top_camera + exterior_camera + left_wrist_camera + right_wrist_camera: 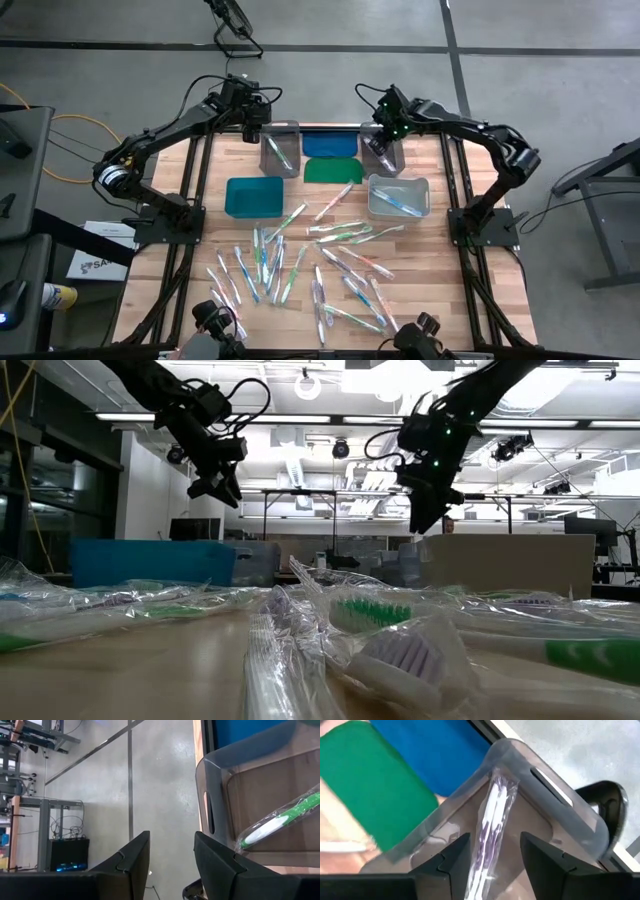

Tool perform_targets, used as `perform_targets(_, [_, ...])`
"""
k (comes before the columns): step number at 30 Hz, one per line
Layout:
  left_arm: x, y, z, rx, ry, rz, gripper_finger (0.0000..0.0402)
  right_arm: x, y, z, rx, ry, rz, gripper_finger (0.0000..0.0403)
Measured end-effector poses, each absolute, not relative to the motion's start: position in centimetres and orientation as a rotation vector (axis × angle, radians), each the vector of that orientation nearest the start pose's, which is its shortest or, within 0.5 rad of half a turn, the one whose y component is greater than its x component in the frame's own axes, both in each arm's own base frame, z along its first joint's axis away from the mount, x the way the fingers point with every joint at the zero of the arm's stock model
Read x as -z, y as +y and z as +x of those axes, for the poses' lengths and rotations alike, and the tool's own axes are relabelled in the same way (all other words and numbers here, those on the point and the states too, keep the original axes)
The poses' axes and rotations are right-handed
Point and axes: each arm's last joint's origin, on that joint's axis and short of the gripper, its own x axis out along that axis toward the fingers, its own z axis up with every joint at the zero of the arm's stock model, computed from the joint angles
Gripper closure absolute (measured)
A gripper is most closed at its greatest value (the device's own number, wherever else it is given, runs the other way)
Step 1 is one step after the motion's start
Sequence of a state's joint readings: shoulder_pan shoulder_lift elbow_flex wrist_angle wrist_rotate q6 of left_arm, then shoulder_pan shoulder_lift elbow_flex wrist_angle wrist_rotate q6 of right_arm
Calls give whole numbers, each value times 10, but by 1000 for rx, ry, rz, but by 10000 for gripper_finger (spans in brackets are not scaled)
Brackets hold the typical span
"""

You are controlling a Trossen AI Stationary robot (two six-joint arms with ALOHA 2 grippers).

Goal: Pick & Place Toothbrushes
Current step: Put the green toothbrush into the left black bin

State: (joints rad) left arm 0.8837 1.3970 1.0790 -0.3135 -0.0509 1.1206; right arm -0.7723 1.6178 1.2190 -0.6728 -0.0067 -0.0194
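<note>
While the left gripper hovers parted at upper centre, the right gripper stands parted over a wrapped toothbrush (purple-bristled) in 1 clear bin.

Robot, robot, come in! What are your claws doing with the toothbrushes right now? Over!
Right gripper open over clear bin, purple wrapped toothbrush lying inside. Left gripper open, empty, beside other clear bin. Nothing blocking.

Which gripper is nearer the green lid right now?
Right. The right gripper hangs over the clear bin directly beside the green lid. The left gripper is beside the far-left clear bin, farther off.
</note>
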Motion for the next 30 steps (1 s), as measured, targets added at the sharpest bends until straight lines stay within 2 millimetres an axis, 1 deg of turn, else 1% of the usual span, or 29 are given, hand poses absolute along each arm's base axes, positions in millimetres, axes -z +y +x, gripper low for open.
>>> perform_targets(4, [-287,236,191,-455,1011,740,254,-263,-217,223,676,1005,397,245])
perform_targets(8, [-287,235,193,-411,969,731,254,-281,-199,211,633,1000,443,251])
perform_targets(12, [-286,233,193,-383,956,723,254,-293,-171,205,554,1051,443,256])
perform_targets(16, [-283,232,192,-361,974,702,254,-300,-137,211,455,1083,400,260])
perform_targets(19, [-282,230,192,-329,961,686,254,-297,-111,216,376,1106,368,263])
perform_targets(22, [-282,229,193,-305,934,668,254,-285,-86,218,320,1146,351,264])
perform_targets(27, [-280,228,192,-278,940,646,254,-265,-53,223,324,1202,347,264])
perform_targets(30, [-279,227,192,-274,945,636,254,-261,-32,228,284,1196,323,264])
